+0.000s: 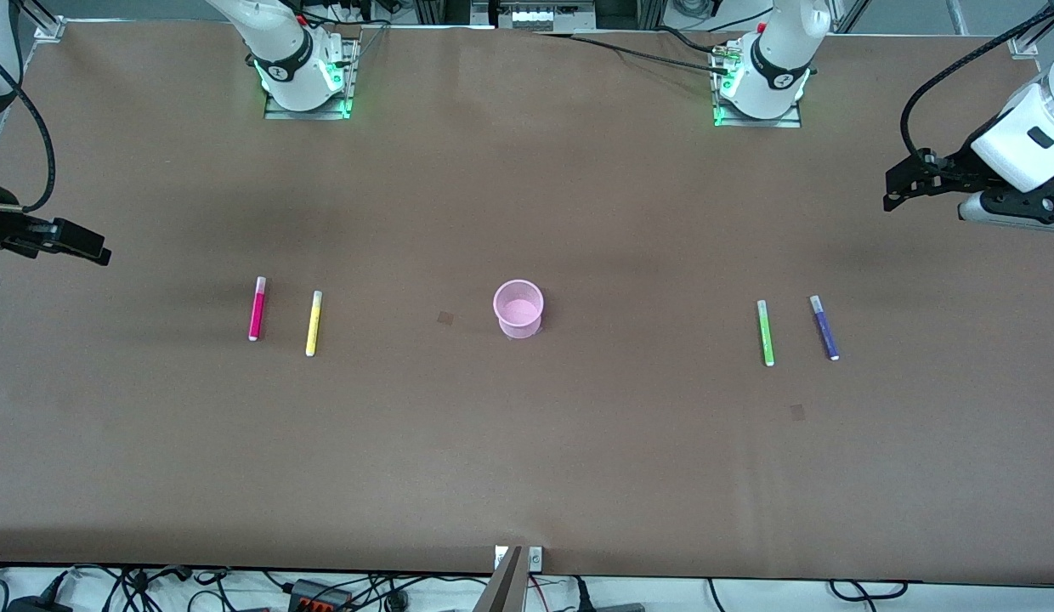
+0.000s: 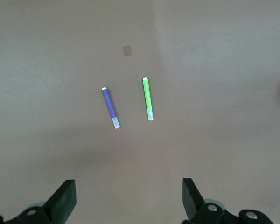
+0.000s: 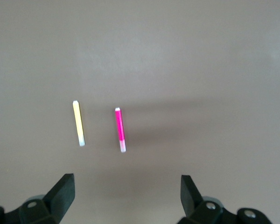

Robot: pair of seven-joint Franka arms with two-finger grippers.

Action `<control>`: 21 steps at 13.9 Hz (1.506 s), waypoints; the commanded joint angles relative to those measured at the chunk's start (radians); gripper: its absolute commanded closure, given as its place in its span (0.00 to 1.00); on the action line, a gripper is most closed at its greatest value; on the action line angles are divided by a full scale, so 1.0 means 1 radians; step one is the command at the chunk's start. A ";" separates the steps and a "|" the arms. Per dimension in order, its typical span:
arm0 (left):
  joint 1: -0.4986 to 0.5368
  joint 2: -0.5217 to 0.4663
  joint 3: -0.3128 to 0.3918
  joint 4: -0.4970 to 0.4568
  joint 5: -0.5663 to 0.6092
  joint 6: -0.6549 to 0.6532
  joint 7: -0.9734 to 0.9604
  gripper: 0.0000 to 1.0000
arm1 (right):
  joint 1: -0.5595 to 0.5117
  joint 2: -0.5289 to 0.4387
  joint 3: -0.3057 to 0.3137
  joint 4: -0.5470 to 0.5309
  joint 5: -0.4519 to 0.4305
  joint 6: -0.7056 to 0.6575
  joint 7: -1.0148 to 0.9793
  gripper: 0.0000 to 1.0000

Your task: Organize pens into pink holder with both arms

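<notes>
The pink holder [image 1: 518, 308] stands upright mid-table with nothing in it. A magenta pen [image 1: 257, 308] [image 3: 121, 129] and a yellow pen [image 1: 314, 323] [image 3: 78, 123] lie flat toward the right arm's end. Toward the left arm's end lie a green pen [image 1: 765, 332] [image 2: 148, 98] and a purple pen [image 1: 824, 327] [image 2: 110, 108]. My right gripper [image 1: 93, 248] [image 3: 127, 186] hangs open over bare table at its end, apart from the magenta and yellow pens. Above the table's other end hovers my left gripper [image 1: 894, 189] [image 2: 129, 189], open, with nothing between its fingers.
Both arm bases [image 1: 304, 72] [image 1: 761, 81] stand along the table's edge farthest from the front camera. Two small dark patches [image 1: 444, 318] [image 1: 797, 412] mark the brown table cover. Cables [image 1: 323, 591] lie below the near edge.
</notes>
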 commanded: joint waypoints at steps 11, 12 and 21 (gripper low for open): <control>-0.003 0.061 -0.002 0.060 0.010 -0.083 -0.003 0.00 | 0.005 0.020 0.014 -0.008 -0.004 0.026 0.017 0.00; -0.003 0.090 -0.001 0.082 0.013 -0.095 -0.003 0.00 | 0.011 0.033 0.014 -0.007 -0.005 0.025 0.005 0.00; 0.075 0.440 0.013 0.104 0.018 0.148 -0.058 0.00 | 0.059 0.206 0.014 -0.031 -0.007 0.038 0.017 0.00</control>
